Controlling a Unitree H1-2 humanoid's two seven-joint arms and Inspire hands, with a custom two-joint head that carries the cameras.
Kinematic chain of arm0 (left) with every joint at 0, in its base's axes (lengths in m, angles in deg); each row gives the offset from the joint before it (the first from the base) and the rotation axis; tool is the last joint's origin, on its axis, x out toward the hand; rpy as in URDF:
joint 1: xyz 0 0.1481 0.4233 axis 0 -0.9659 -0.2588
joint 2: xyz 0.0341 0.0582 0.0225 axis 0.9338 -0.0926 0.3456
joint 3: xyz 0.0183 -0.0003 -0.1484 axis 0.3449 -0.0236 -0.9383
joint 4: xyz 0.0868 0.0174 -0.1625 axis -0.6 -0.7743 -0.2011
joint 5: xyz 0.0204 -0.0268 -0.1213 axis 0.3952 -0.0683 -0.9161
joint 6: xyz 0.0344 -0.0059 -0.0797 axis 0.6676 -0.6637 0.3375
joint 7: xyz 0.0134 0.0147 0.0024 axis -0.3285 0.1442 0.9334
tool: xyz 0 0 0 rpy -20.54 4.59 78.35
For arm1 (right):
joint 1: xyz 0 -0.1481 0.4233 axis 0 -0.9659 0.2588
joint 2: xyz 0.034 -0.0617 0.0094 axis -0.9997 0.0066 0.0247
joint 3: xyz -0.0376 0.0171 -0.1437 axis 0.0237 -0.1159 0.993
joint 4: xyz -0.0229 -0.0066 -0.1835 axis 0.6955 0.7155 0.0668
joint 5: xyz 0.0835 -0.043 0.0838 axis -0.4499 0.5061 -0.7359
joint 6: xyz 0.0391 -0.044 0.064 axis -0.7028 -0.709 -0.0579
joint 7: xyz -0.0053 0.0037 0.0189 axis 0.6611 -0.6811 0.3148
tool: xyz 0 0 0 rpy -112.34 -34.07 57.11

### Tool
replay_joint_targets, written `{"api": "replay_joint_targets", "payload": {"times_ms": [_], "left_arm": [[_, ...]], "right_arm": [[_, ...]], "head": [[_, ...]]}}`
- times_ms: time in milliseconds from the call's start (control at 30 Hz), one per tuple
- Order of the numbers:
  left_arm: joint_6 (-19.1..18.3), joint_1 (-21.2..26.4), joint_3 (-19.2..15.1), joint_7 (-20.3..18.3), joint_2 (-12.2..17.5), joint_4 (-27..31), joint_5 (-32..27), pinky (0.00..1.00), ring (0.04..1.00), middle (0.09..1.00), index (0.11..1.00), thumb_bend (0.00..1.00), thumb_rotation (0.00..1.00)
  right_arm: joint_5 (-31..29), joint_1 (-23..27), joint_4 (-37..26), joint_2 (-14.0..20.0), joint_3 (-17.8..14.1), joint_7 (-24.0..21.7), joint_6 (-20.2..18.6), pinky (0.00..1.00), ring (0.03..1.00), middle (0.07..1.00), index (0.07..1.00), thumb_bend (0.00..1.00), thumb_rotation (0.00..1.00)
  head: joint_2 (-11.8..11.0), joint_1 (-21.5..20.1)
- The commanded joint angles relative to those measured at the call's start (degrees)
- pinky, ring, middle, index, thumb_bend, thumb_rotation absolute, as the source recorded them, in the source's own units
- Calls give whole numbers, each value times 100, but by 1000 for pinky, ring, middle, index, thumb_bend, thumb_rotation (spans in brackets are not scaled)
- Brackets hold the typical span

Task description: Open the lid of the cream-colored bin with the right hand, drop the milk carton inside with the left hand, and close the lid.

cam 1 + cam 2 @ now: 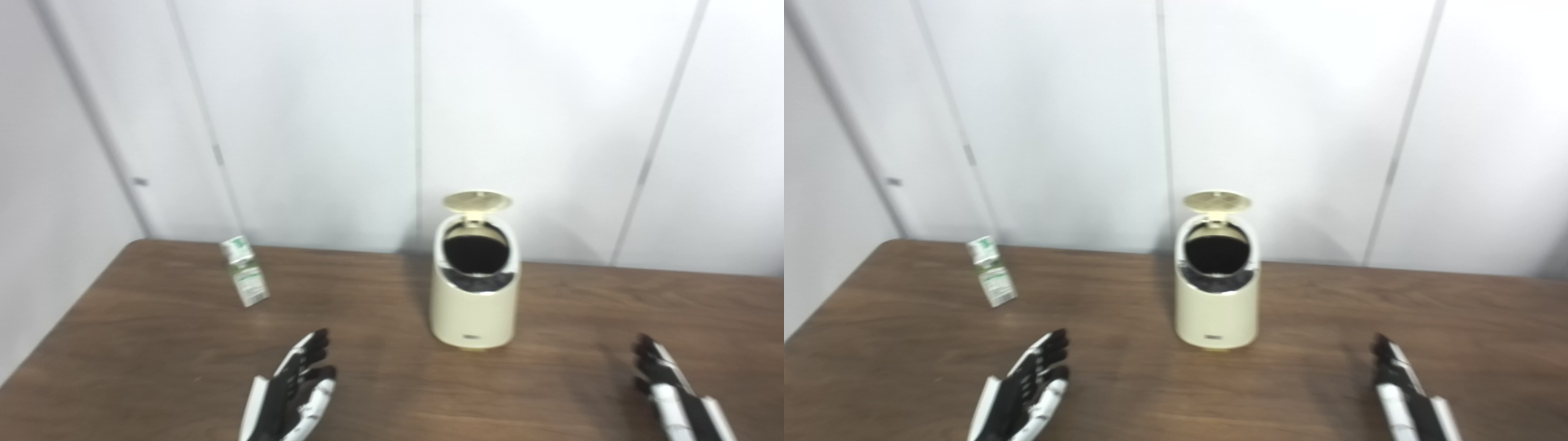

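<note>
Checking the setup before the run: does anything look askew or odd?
The milk carton stands upright on the table. The bin has its lid already up. Both hands, left and right, are empty.

Your bin (474,294) stands on the table (153,343) near its middle, toward the back edge, with the wall panels (306,110) behind it. Its lid (478,201) is tipped up at the bin's 12 o'clock, leaving the mouth uncovered. The milk carton (245,271) stands at the bin's 9 o'clock, well apart from it and upright. Your left hand (294,392) lies at the bin's 7 o'clock, between carton and bin but nearer you; your right hand (674,392) lies at the bin's 4 o'clock, touching nothing.
</note>
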Motion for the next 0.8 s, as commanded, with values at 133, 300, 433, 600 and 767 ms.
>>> {"api": "replay_joint_targets", "payload": {"times_ms": [133,300,433,600,767], "left_arm": [[257,-135,141,208,-159,-438,192,774,834,846,881,406,559],[390,-100,154,265,-209,-585,202,804,832,842,881,431,576],[467,-70,161,327,-235,-636,169,797,828,845,883,444,569],[448,-28,66,363,-273,-471,27,695,792,852,896,507,420],[200,149,-218,496,-80,-102,282,679,778,845,891,682,269]], "right_arm": [[-317,34,-84,150,-68,-108,462,892,934,941,957,516,982],[78,18,-284,141,31,57,71,756,871,891,903,566,978],[82,63,-266,194,32,22,-27,717,851,872,880,605,958],[-43,107,-156,226,-20,-16,47,684,830,850,862,651,930],[-67,105,-155,268,-21,-34,46,639,805,831,853,678,930]], "head": [[-125,535],[-237,799],[-303,964],[-359,1064],[-369,1076]]}}
